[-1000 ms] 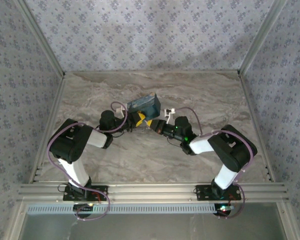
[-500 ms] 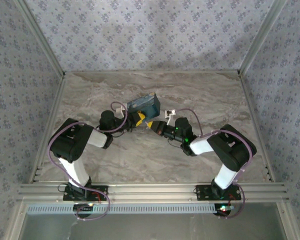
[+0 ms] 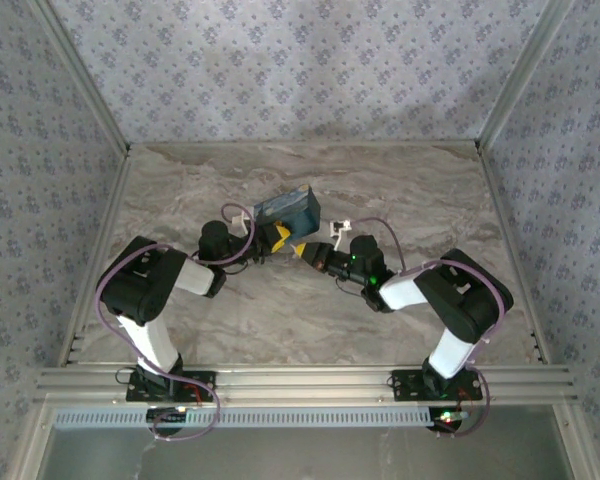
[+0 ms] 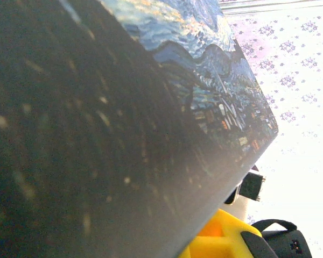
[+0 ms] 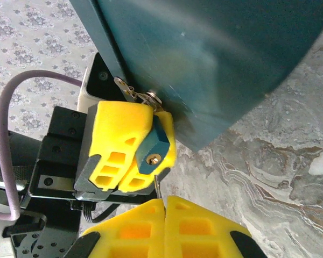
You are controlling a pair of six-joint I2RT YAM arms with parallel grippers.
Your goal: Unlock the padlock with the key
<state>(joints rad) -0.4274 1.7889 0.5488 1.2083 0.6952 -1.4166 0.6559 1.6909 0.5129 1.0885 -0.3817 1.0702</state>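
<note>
Yellow pads (image 5: 116,137) of the left gripper (image 5: 144,141) pinch the teal padlock (image 5: 152,146) at the box's (image 5: 204,54) near corner. This steadies its keyhole toward the right gripper (image 5: 164,207), pressed together on the key (image 5: 158,186).

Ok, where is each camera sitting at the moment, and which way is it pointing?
Top external: above and behind the bases, looking down on the table; both arms show, left gripper and right gripper meeting at the box.
Left wrist: pressed close against the box's painted side; a yellow finger at the bottom edge.
Right wrist: faces the box's latch side, padlock between the left gripper's fingers; own fingers closed on the key.
Shared: the box, in all three.
</note>
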